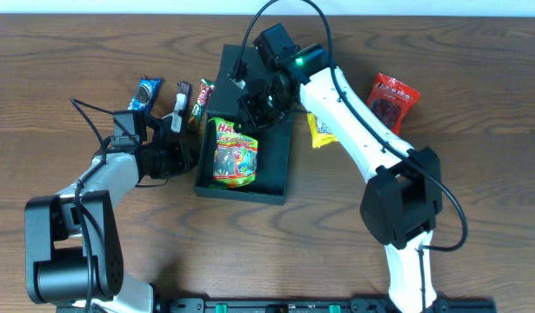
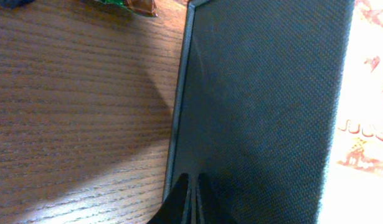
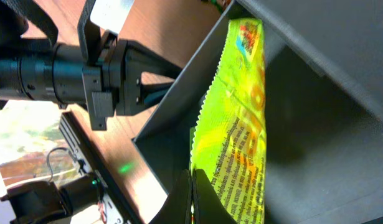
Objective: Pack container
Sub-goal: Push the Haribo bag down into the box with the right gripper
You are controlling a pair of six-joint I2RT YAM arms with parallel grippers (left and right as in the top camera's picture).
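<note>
The container [image 1: 272, 165] is a dark square box at mid-table, its lid standing open at the far side. A green-and-yellow gummy bag [image 1: 235, 153] lies inside along the left half. My right gripper [image 1: 255, 108] is over the box's far end and is shut on the bag's crimped edge [image 3: 241, 124]; in the right wrist view the right gripper [image 3: 191, 199] has its fingers pressed together with yellow foil between them. My left gripper [image 1: 188, 149] is at the box's left wall, shut with nothing between its fingers; the left wrist view shows the left gripper [image 2: 193, 193] outside that wall [image 2: 179, 124].
Left of the box lie a blue cookie packet [image 1: 147, 93], a dark bar [image 1: 182, 98] and a small snack [image 1: 202, 97]. To the right, under the right arm, is a yellow packet [image 1: 320, 130], and farther right a red packet [image 1: 391, 98].
</note>
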